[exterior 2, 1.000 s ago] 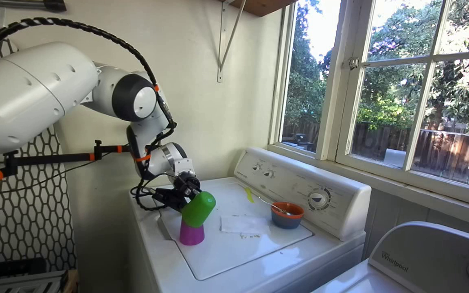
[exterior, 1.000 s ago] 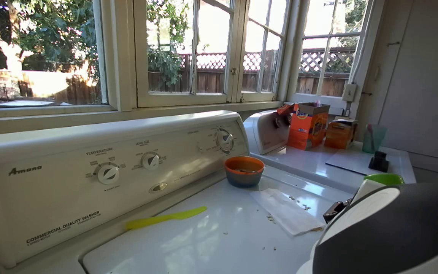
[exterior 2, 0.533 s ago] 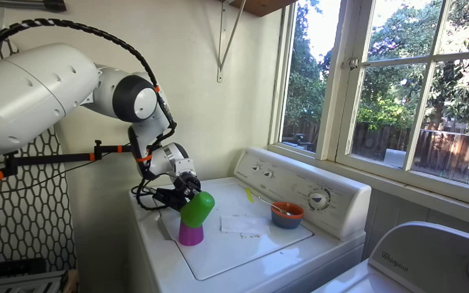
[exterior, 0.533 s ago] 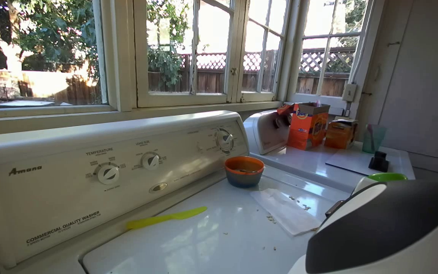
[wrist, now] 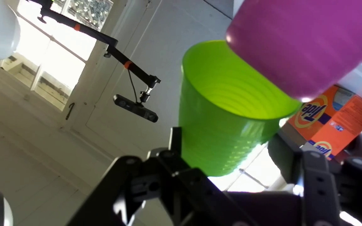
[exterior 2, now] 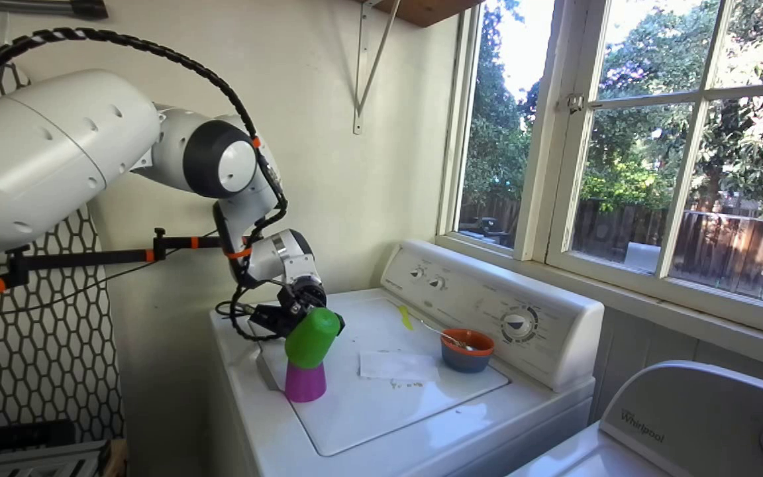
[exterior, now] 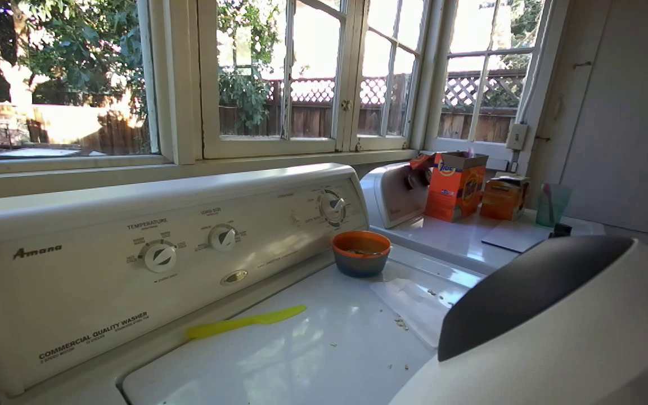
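Shifted the green cup (exterior 2: 312, 339) sideways and brought it nearer to vertical within the last second; shifted the purple cup (exterior 2: 306, 385) slightly the same way. Kept the gripper (wrist: 226, 141) clamped on the green cup, tilted mouth-down above the purple cup, over the washer (exterior 2: 368, 411). Appeared to have completed grip and lift; left release undone. Could not confirm cup-to-cup contact.

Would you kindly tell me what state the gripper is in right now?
Gripper: closed on the green cup, holding it tilted, mouth downward.
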Motion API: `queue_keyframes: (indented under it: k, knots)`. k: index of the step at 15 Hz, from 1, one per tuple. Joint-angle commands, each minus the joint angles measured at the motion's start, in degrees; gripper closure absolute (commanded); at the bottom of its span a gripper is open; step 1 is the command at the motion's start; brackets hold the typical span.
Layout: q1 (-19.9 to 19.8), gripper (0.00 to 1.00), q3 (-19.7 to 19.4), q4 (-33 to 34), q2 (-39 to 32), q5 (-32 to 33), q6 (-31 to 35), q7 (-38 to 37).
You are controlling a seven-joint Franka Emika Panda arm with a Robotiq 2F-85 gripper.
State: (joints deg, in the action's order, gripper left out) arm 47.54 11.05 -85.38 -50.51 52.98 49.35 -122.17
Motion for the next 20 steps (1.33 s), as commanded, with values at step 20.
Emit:
queue_keyframes:
  k: [20]
  knots:
    - [-6.21, 0.55, -6.42, -11.28, 18.42, -24.72, 4.02, -23.04]
